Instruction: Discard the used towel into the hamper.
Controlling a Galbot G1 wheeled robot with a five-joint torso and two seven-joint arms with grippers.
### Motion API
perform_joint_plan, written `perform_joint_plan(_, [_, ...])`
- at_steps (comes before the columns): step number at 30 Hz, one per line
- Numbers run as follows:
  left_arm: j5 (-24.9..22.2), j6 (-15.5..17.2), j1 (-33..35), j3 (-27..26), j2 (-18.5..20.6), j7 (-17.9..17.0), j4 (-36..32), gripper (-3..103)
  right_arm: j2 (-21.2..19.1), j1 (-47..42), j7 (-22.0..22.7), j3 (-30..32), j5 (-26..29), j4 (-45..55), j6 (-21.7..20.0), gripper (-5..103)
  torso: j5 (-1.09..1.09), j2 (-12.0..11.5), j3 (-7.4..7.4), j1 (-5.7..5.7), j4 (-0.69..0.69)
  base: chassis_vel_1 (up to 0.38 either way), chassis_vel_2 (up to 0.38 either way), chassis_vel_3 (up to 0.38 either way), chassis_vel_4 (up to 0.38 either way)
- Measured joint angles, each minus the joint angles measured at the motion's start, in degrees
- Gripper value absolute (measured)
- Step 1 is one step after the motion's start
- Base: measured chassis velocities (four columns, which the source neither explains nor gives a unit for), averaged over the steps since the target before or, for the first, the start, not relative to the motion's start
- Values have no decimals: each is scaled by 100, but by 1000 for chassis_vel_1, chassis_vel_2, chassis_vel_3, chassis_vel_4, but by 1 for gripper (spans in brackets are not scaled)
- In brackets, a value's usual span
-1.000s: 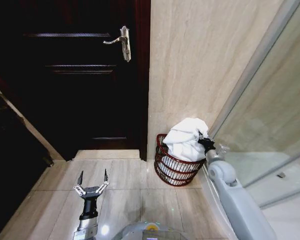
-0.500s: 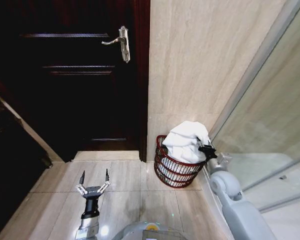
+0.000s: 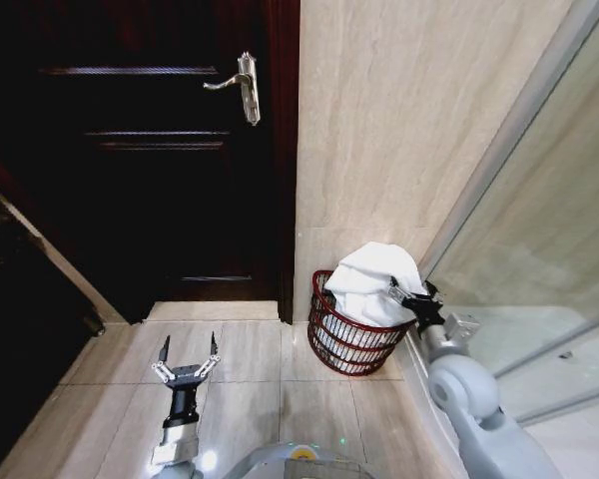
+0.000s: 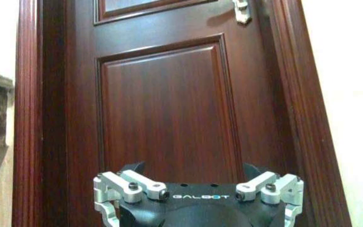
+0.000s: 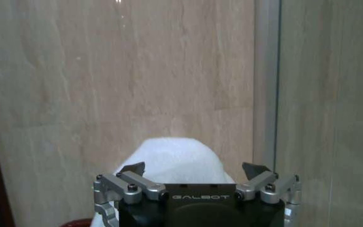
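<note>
The hamper [image 3: 344, 344], a small round reddish-brown slatted basket, stands on the floor in the corner by the beige wall. The white towel [image 3: 374, 279] is heaped in it and rises above the rim. My right gripper [image 3: 415, 295] hovers just beside the towel at the hamper's right rim. It is open, and between its fingers nothing is held. In the right wrist view that gripper [image 5: 193, 169] points at the towel [image 5: 172, 156], which lies just beyond the fingertips. My left gripper [image 3: 190, 347] is open, low over the floor tiles, facing the door.
A dark wooden door [image 3: 160, 150] with a metal handle [image 3: 242, 85] fills the left. A glass shower partition [image 3: 549, 200] runs along the right. A dark cabinet [image 3: 20, 329] stands at the far left. Open floor tiles [image 3: 260, 389] lie before the hamper.
My right gripper has drawn back a little from the towel, toward the hamper's right rim. The towel stays heaped in the hamper. The head view shifted slightly.
</note>
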Motion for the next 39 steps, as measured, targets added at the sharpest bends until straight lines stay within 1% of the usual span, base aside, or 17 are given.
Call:
perform_joint_plan(3, [-180,229,-148,-15,0,15,-7,100,-24,-61,82,77,-22,295,-57,100,0,1,1,1,0,0,0,0,0])
perform_joint_plan(4, [-180,229,-148,-15,0,15,-7,100,-24,-61,82,77,-22,295,-57,100,0,1,1,1,0,0,0,0,0])
perform_joint_plan(6, [-262,349,-292,-43,0,21,10,100,-146,157,82,91,-44,264,-30,100,1,2,2,1,-2,0,0,0,0])
perform_joint_plan(7, [-289,388,-371,-64,0,34,36,100,-235,486,80,19,-32,-3,42,100,-2,3,2,1,-1,0,0,0,0])
perform_joint_plan(8, [-317,409,-386,-74,0,42,41,100,-261,788,65,-80,-36,-328,106,100,3,3,4,2,1,0,0,0,0])
perform_joint_plan(9, [-317,409,-386,-74,0,42,41,100,-261,788,65,-80,-36,-328,106,100,3,3,4,2,1,0,0,0,0])
perform_joint_plan(12, [-392,432,-342,-111,0,54,40,100,-227,1320,1,-250,-48,-874,120,100,2,3,5,3,2,0,0,0,0])
perform_joint_plan(18, [-426,448,-225,-178,0,105,-29,100,-260,1673,-78,-349,24,-1217,16,100,1,5,4,2,2,0,0,0,0])
perform_joint_plan(22, [-472,472,-183,-190,0,115,-94,100,-380,1782,-142,-430,229,-1328,-110,100,0,5,4,2,1,0,0,0,0])
perform_joint_plan(24, [-497,492,-192,-186,0,117,-112,100,-459,1832,-152,-588,381,-1352,-214,100,0,6,4,2,-1,0,0,0,0])
perform_joint_plan(26, [-499,493,-196,-177,0,118,-112,100,-493,1879,-164,-671,423,-1402,-230,100,0,6,4,3,-1,0,0,0,0])
perform_joint_plan(32, [-477,428,-134,-150,0,135,-154,100,-648,2503,-233,-1300,753,-1997,-454,100,1,6,6,3,0,0,0,0,0])
perform_joint_plan(34, [-477,413,-95,-151,-1,138,-185,100,-671,2626,-222,-1409,809,-2100,-489,100,1,6,6,3,2,0,0,0,0])
perform_joint_plan(36, [-499,385,-11,-178,-1,146,-280,100,-720,2797,-151,-1529,1059,-2184,-695,100,1,6,6,3,2,0,0,0,0])
perform_joint_plan(37, [-499,385,-11,-178,-1,146,-280,100,-720,2797,-151,-1529,1059,-2184,-695,100,1,6,6,3,2,0,0,0,0])
perform_joint_plan(38, [-527,377,9,-196,0,147,-308,100,-741,2831,-103,-1547,1228,-2184,-811,100,0,6,6,3,2,0,0,0,0])
perform_joint_plan(39, [-567,357,27,-224,0,148,-335,100,-781,2869,-15,-1563,1595,-2175,-993,100,0,7,6,3,1,0,0,0,0])
